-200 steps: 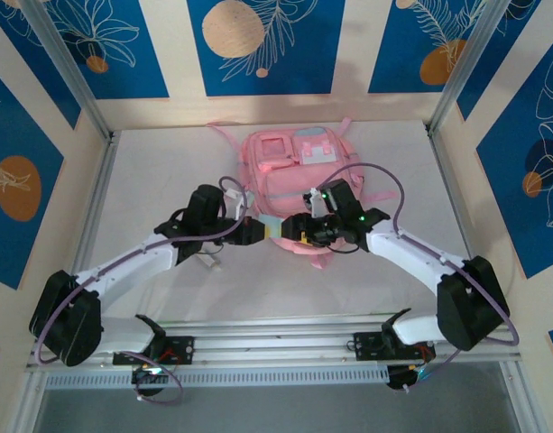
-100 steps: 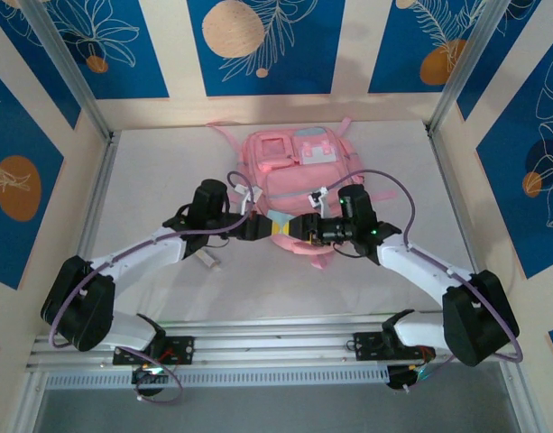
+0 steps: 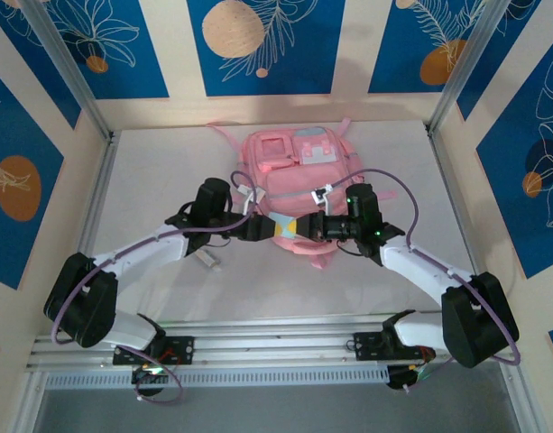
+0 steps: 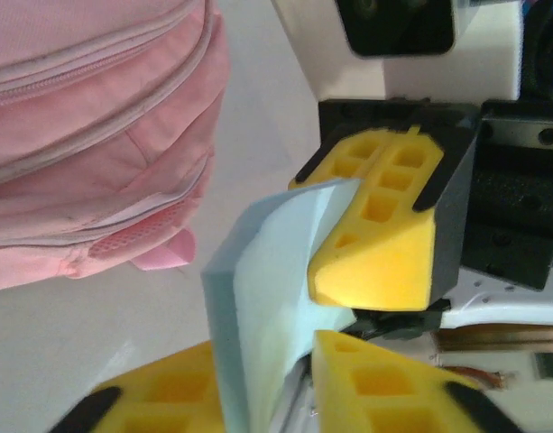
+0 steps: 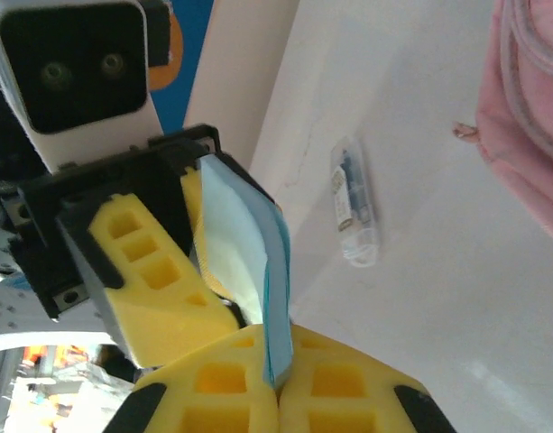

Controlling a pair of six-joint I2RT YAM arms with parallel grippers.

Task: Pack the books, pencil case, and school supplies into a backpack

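Note:
The pink backpack (image 3: 294, 171) lies flat at the middle back of the table. Just in front of it both grippers meet over a small light-blue square pad (image 3: 285, 227). My right gripper (image 3: 305, 227) is shut on one edge of the pad (image 5: 244, 253), its fingertips (image 5: 281, 338) pinching it. My left gripper (image 3: 265, 229) stands open around the pad's other side (image 4: 258, 307). The pad leans on one of its fingers, with a gap to the other. The backpack's zipped side (image 4: 87, 135) lies close by. Books and pencil case are out of view.
A small clear packet (image 5: 353, 203) lies on the white table left of the backpack's front edge (image 3: 207, 260). Aluminium posts and patterned walls close in the table on three sides. The arm bases sit along the near rail.
My right gripper has closed onto the blue pad. My left gripper, shut on the pad before, has parted its jaws. Both arms have stayed almost in place.

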